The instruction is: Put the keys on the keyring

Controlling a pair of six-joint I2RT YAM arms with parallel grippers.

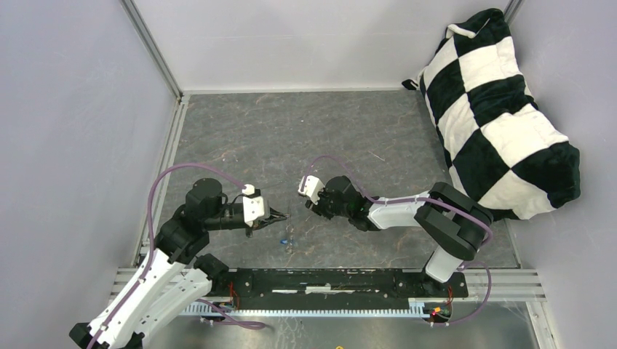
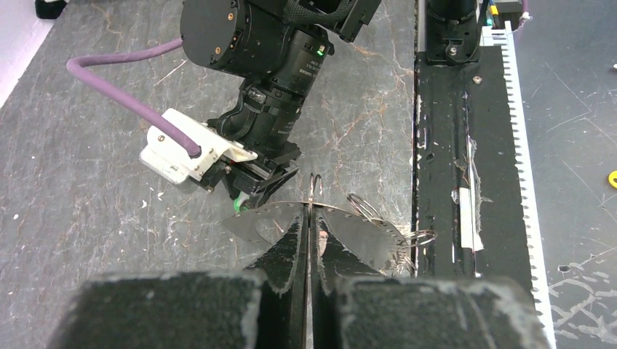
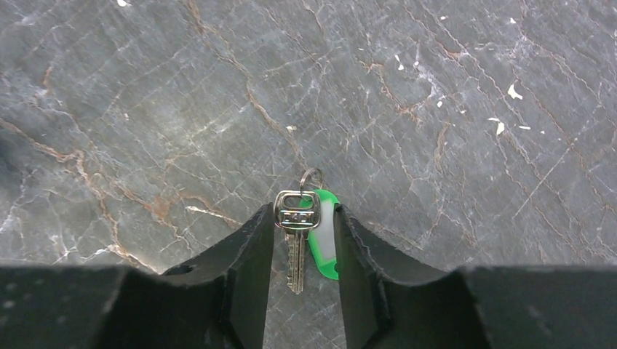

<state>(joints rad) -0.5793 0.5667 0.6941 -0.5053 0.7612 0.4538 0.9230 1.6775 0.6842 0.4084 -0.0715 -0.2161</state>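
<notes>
Fixed camera overlooks the table (image 1: 291, 138) from above-behind; wrist cameras (close, low) share it, the left facing the right gripper (image 2: 251, 196).

I see my left gripper (image 1: 282, 215) and right gripper (image 1: 308, 206) nearly tip to tip, a silver key (image 1: 282, 239) on the table (image 1: 240, 138) beside them.

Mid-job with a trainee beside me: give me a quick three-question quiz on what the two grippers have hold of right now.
1. True or false: the right gripper is empty.
2. The plastic tag beside the key is: A red, B green, C yellow.
3. Which gripper pinches the thin wire keyring?

Key: 1 true, it is still closing on the key; 2 B; 3 the left gripper.
</notes>
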